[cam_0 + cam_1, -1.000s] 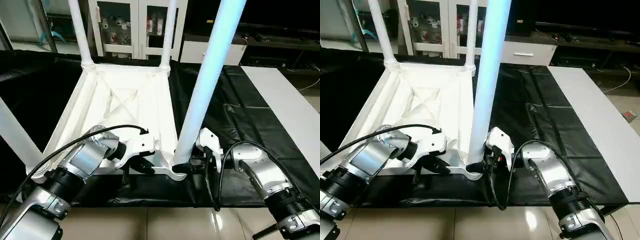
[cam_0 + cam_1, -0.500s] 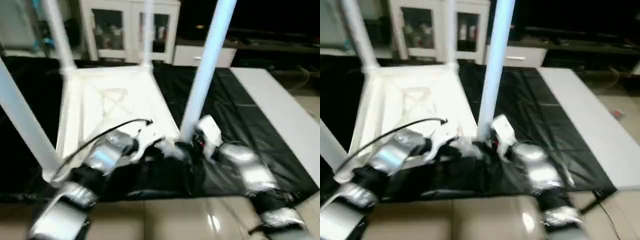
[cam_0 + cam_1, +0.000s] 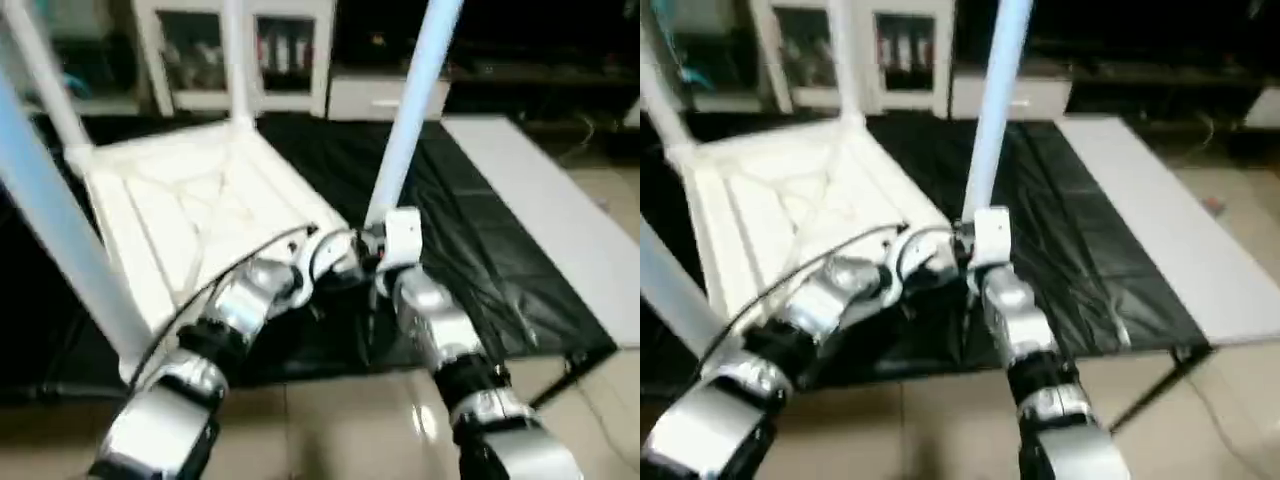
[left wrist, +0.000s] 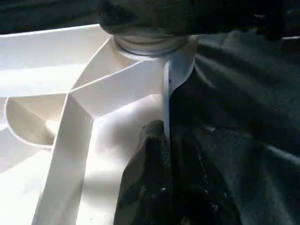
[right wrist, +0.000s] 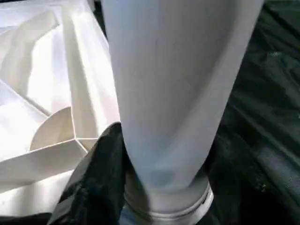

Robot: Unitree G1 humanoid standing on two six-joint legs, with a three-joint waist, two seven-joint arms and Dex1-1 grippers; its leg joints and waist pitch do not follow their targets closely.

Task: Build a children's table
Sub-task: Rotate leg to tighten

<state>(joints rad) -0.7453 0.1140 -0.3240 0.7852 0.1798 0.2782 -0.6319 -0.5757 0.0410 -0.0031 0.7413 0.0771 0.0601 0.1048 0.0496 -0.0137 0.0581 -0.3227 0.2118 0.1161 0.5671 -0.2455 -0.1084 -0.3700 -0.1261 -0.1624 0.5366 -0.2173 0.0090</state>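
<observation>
Both forearms swing inward, meeting mid-frame. Left end effector pinches the tabletop rim shut; right end effector clasps the upright leg at its corner socket.

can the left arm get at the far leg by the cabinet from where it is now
Probably not as things stand. The left gripper is shut on the tabletop rim at the near corner, and the far leg stands across the whole upturned top.

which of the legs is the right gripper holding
The leg at the tabletop's near right corner, rising beside both wrists; the right gripper clasps its base. The other legs stand untouched.
</observation>
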